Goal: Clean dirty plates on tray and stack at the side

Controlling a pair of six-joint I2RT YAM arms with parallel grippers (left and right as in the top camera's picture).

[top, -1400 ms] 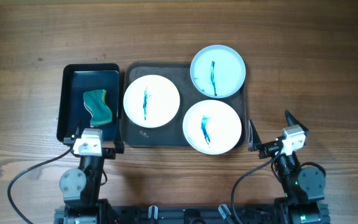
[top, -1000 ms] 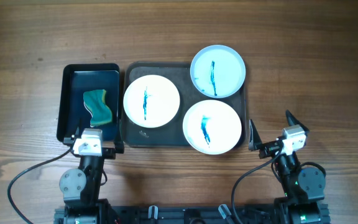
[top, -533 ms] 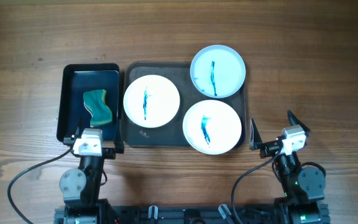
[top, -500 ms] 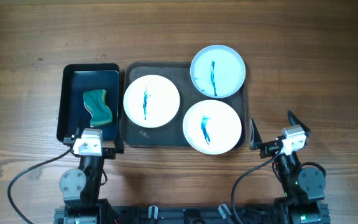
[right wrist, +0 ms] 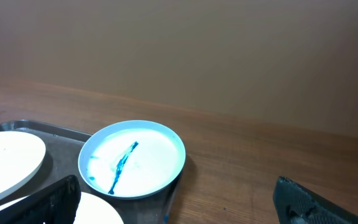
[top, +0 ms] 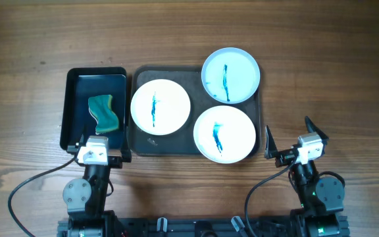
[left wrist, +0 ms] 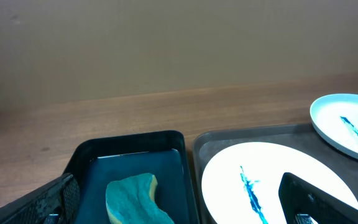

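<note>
Left plate (top: pixel 160 107), near-right plate (top: pixel 224 133) flat on tray (top: pixel 170 146). Far-right plate (top: pixel 230 74) overhanging tray's far-right corner rim. Blue-teal smear in centre of each. All unmoved versus earlier frames. Likewise black tray (top: pixel 77 85) just left of tray, with sponge (top: pixel 104 112) inside. Sole change: right gripper (top: pixel 286 125) shifted slightly outward, near tray's right edge. Left gripper (top: pixel 101 148) at black tray's near edge. Both sets of jaws spread wide, holding nothing. Open wooden surface (top: pixel 321 66) right of tray and beyond far edge.

Left claw (top: pixel 102 147) spread wide, held high; right claw (top: pixel 289 136) likewise.
</note>
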